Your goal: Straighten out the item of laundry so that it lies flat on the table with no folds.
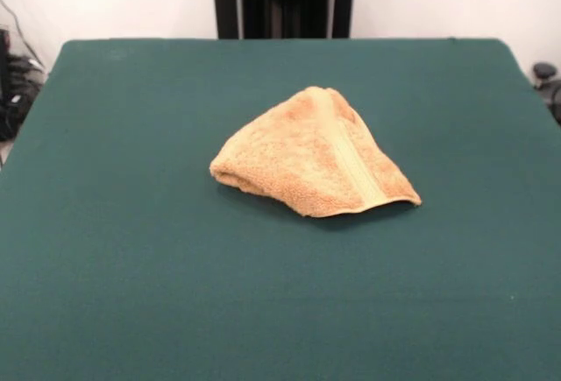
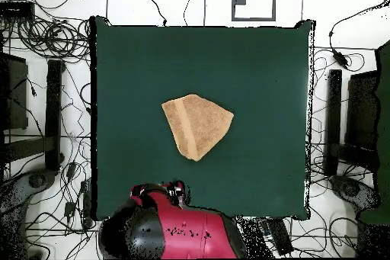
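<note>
The towel [image 1: 314, 157] lies folded into a rough triangle near the middle of the table [image 1: 131, 293] (its band stripe on top), so unfolding remains. The arm [image 2: 171, 230] waits at the table's edge; its gripper is empty, but whether it is open or closed cannot be judged.

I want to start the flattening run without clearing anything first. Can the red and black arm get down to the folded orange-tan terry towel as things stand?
Probably yes. The orange-tan terry towel lies alone mid-table on the dark green felt table, nothing on or beside it; the red and black arm is drawn back at its edge.
</note>
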`<action>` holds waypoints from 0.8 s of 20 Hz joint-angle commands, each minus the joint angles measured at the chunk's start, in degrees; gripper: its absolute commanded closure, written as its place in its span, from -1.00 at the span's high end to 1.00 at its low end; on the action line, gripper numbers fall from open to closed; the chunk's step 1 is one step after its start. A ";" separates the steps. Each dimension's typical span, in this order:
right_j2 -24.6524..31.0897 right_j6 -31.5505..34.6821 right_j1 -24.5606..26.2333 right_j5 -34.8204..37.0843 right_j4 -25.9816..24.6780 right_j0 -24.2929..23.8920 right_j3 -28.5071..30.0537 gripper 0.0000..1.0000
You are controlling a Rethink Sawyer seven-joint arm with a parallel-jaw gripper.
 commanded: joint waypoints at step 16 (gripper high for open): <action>6.03 7.75 25.93 -17.67 -0.96 -2.23 -15.07 1.00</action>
